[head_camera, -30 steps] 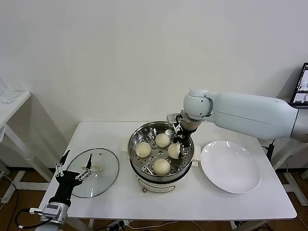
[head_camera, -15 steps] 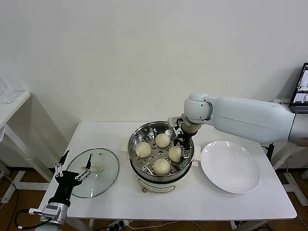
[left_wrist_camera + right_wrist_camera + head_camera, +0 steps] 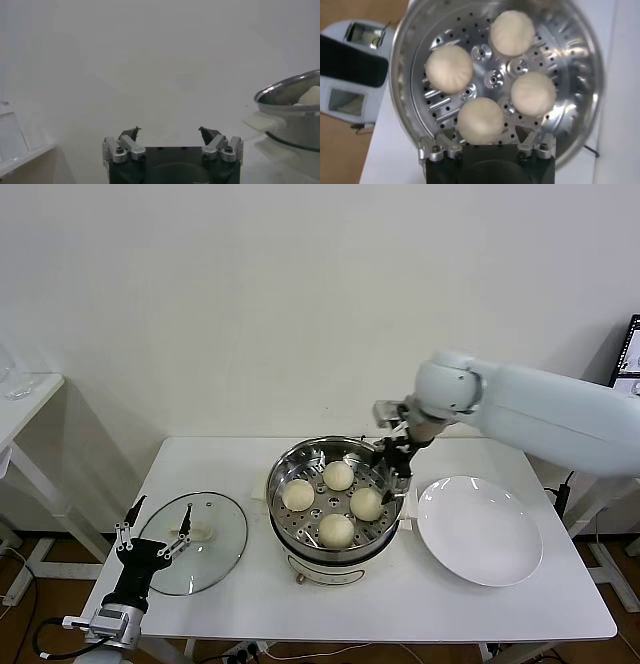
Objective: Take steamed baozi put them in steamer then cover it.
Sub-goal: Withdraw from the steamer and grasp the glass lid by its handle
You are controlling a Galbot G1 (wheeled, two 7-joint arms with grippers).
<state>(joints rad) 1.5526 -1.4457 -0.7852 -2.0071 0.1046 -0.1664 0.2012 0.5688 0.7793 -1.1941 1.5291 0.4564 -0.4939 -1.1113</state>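
On the white table [image 3: 300, 604] a flat white plate [image 3: 480, 529] lies just to the right of the steamer [image 3: 336, 502], and it has nothing on it. The glass lid [image 3: 192, 542] lies flat on the table to the left of the steamer, well apart from it, with its cream handle up. At the far left edge a part of a second small table [image 3: 25, 399] is seen, and at the far right edge a dark screen [image 3: 628, 362]. All four buns [image 3: 338, 475] sit on the holed tray inside the steamer, each one apart from the others; the right wrist view shows them [image 3: 480, 120] as a ring around the centre of the tray. The steamer is not covered. The right gripper [image 3: 396, 472] hangs over the back right rim of the steamer, with the long white arm reaching in from the right, above the plate; its fingers are spread apart and hold nothing. The left gripper [image 3: 154, 527] is raised well above the front left corner of the table, just at the near edge of the lid, with its fingers also spread and nothing between them. Nothing lies between the lid and the steamer. One second before, the right gripper was down inside the steamer with its fingers around the bun on the right side; now this bun [image 3: 367, 503] lies free on the tray, and the gripper has risen and drawn back to the right. The left arm, the lid and the plate have not moved.
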